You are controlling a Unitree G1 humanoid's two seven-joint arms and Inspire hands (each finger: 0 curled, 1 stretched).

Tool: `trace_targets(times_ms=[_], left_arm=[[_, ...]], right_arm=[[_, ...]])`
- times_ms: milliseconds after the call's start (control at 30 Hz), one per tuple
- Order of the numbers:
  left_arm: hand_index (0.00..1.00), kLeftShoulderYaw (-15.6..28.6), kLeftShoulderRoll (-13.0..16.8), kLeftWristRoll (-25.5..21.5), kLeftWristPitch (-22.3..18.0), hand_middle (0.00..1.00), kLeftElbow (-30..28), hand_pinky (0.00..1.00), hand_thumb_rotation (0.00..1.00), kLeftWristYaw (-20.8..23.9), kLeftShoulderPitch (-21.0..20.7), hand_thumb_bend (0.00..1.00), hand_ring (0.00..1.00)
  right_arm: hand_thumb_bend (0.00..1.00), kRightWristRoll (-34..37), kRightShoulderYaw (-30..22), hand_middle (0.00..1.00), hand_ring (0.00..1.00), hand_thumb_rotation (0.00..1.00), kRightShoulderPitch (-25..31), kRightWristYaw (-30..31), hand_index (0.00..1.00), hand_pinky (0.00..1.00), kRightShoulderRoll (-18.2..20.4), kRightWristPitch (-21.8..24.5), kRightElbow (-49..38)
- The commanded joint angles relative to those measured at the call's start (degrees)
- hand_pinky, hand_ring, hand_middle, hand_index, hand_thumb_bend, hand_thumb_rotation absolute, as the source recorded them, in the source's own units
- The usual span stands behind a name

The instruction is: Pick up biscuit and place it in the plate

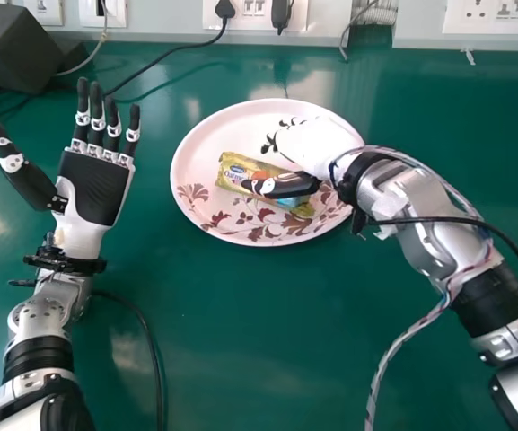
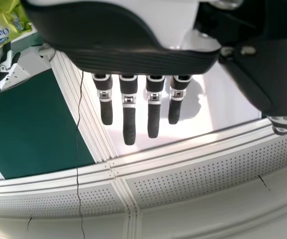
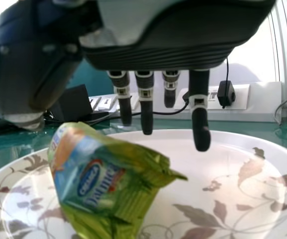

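My right hand (image 1: 281,186) is over the plate (image 1: 191,144), its thumb above the green-yellow biscuit packet (image 1: 232,168). From the right wrist view, the right hand (image 3: 146,107) has straight, spread fingers. The biscuit packet (image 3: 108,174) sits tilted on the floral plate (image 3: 233,142), close beneath the thumb and not gripped. My left hand (image 1: 97,189) is palm up beside the plate, fingers straight; the left wrist view also shows the left hand (image 2: 129,119) extended. A green packet (image 2: 1,30) is partly visible there; I cannot tell whether it is the same one.
The plate rests on a green table (image 1: 241,359). A black box (image 1: 16,45) stands at the back left, with cables running from it. Wall sockets (image 1: 254,13) line the back edge. A black cable (image 1: 142,323) lies near my left forearm.
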Motion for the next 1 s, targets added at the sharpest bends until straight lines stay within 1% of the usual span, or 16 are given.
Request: trace_targets(times_ms=[0,33,100,167,233,300,367,467,567,667,800,967], left_arm=[[0.93,0.87,-1.53,1.33,-0.96,0.86,5.01,0.87,0.44,-1.38,5.72,0.94,0.76],[0.93,0.88,-1.58,1.51,-1.6,0.86,5.08,0.87,0.44,-1.68,5.79,0.94,0.76],[0.93,0.81,-1.84,2.24,-4.08,0.86,4.95,0.88,0.44,-2.2,6.0,0.94,0.76],[0.93,0.8,-2.1,2.7,-5.96,0.86,4.47,0.88,0.44,-1.65,6.3,0.94,0.76],[0.93,0.77,-2.42,2.81,-7.28,0.86,3.67,0.89,0.44,-0.58,6.61,0.95,0.76],[0.93,0.76,-2.67,2.78,-7.95,0.86,3.09,0.89,0.45,0.1,6.86,0.95,0.76],[0.93,0.66,-2.67,2.81,-8.3,0.86,3.13,0.9,0.45,-0.25,7.0,0.95,0.76],[0.93,0.49,-2.47,2.79,-8.23,0.85,3.11,0.89,0.45,-0.65,7.11,0.95,0.75],[0.93,0.44,-2.41,2.9,-8.41,0.85,2.87,0.9,0.44,-0.39,7.23,0.96,0.75],[0.93,0.44,-2.72,2.85,-8.59,0.85,2.35,0.89,0.43,-0.11,7.47,0.97,0.75],[0.93,0.36,-2.54,2.74,-8.51,0.84,2.69,0.88,0.42,-1.02,7.41,0.96,0.75],[0.93,0.36,-2.52,2.84,-8.83,0.84,1.89,0.87,0.45,-0.12,7.6,0.96,0.75]], right_arm=[[0.82,0.92,-0.8,0.85,0.42,0.49,0.74,-1.04,0.91,0.3,0.0,-0.98,-1.1],[0.82,1.08,-0.94,0.87,0.47,0.51,0.78,-1.1,0.93,0.34,-0.04,-1.08,-1.22],[0.82,1.41,-1.26,0.9,0.59,0.58,0.87,-0.91,0.97,0.42,-0.07,-1.08,-1.66],[0.84,1.44,-1.56,0.91,0.67,0.61,1.1,-0.92,0.99,0.48,-0.14,-1.0,-2.37],[0.86,1.29,-1.88,0.91,0.73,0.61,1.47,-1.03,1.0,0.54,-0.2,-0.74,-3.21],[0.87,0.85,-2.11,0.9,0.75,0.58,1.87,-0.94,1.0,0.58,-0.3,-0.25,-4.29],[0.87,0.65,-2.5,0.9,0.78,0.57,2.51,-0.99,1.0,0.61,-0.45,0.17,-5.61],[0.88,0.7,-3.39,0.9,0.79,0.57,3.66,-1.1,1.0,0.62,-0.77,0.61,-7.82],[0.88,0.7,-4.52,0.89,0.78,0.56,4.91,-0.98,1.0,0.62,-0.96,1.55,-9.79],[0.88,0.83,-5.64,0.89,0.78,0.58,6.03,-0.85,1.0,0.62,-1.26,2.41,-11.71],[0.86,0.49,-6.28,0.9,0.79,0.61,6.9,-0.63,1.0,0.62,-1.88,2.77,-13.42],[0.87,0.22,-6.87,0.92,0.82,0.65,7.26,-0.03,1.0,0.65,-2.31,3.64,-15.08]])
